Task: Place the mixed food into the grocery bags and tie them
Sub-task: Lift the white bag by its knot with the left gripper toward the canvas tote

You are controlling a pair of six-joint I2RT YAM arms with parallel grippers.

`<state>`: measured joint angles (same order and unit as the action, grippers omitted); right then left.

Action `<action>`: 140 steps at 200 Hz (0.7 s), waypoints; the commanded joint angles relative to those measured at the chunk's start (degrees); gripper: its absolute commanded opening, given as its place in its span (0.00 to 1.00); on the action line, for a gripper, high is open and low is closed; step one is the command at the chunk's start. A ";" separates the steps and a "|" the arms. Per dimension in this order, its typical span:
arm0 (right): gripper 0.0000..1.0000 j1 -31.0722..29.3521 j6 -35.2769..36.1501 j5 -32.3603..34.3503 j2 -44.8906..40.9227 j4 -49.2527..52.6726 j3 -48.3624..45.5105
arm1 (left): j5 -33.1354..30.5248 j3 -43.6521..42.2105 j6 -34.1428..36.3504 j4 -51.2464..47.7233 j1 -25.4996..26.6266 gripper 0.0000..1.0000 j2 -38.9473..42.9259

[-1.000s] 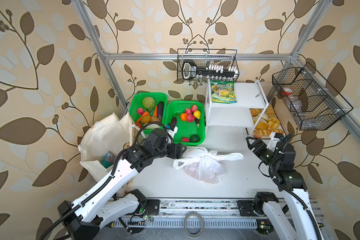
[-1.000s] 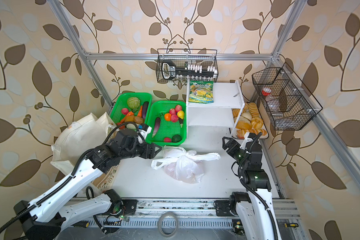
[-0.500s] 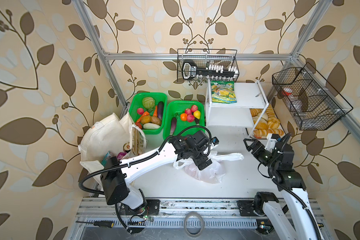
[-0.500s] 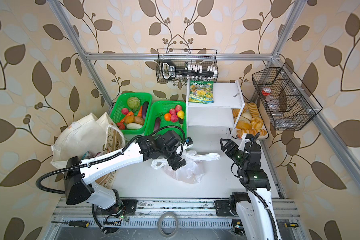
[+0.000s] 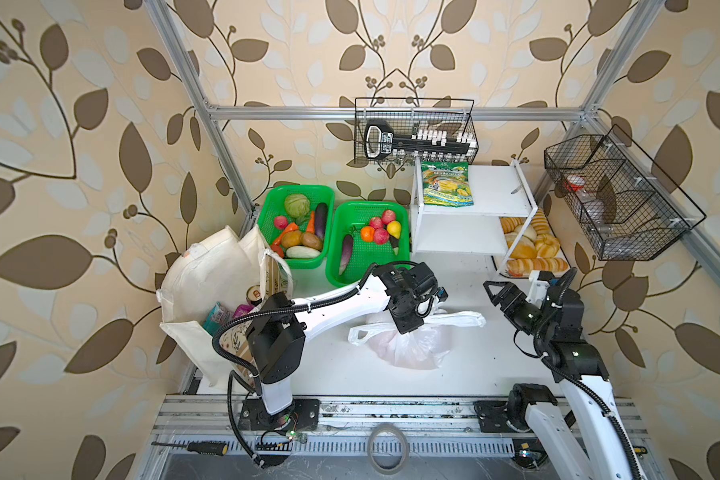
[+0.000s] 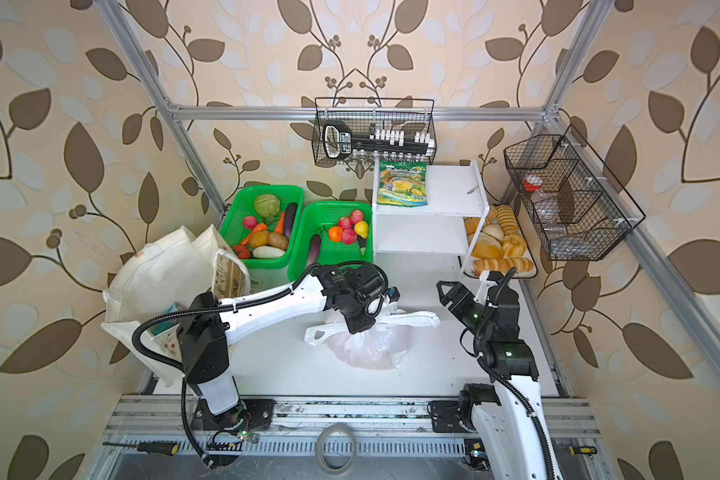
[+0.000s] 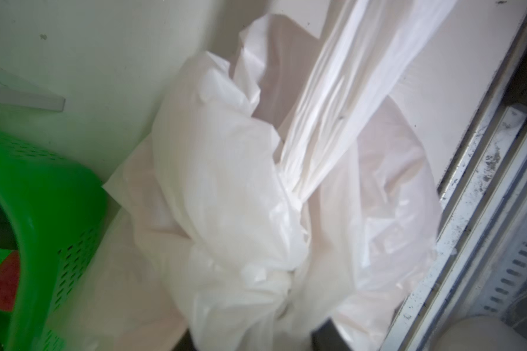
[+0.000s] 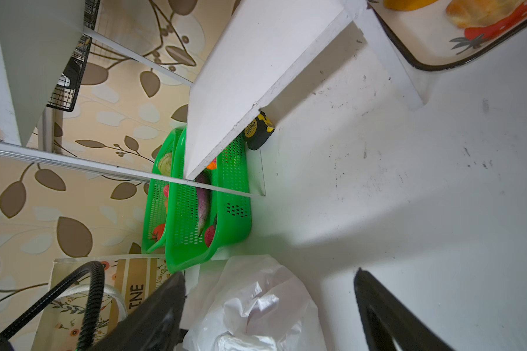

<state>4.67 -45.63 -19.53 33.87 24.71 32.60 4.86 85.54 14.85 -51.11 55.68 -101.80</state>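
Both top views show the left gripper down on the gathered neck of the white plastic carrier bag. The bag lies slumped in the middle of the table, and something pinkish shows through it. In the left wrist view the plastic bunches up right at its jaws, but I cannot tell whether they are clamped on it. The right gripper hovers near the bag's right side without touching it, jaws wide apart and empty. The cream cloth tote stands at the table's left edge, mouth open. A small green can and a blue snack pouch sit inside it.
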 commanded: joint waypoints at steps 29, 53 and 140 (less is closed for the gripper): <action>0.87 0.20 -1.31 -0.95 -0.36 -1.33 -1.54 | 0.38 -0.87 -6.90 4.80 -0.33 0.01 13.48; 0.87 0.25 -1.37 -1.04 -0.77 -1.65 -1.83 | -5.73 -3.83 -9.95 8.18 -0.61 0.00 22.15; 0.87 0.19 -2.87 -1.69 -1.73 -2.47 -1.71 | -24.46 4.49 -23.13 3.75 -24.86 0.00 38.26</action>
<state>4.67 -47.42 -20.29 32.88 23.42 31.33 -9.50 82.41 -4.08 -45.34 36.69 -63.70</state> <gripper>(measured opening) 0.871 0.060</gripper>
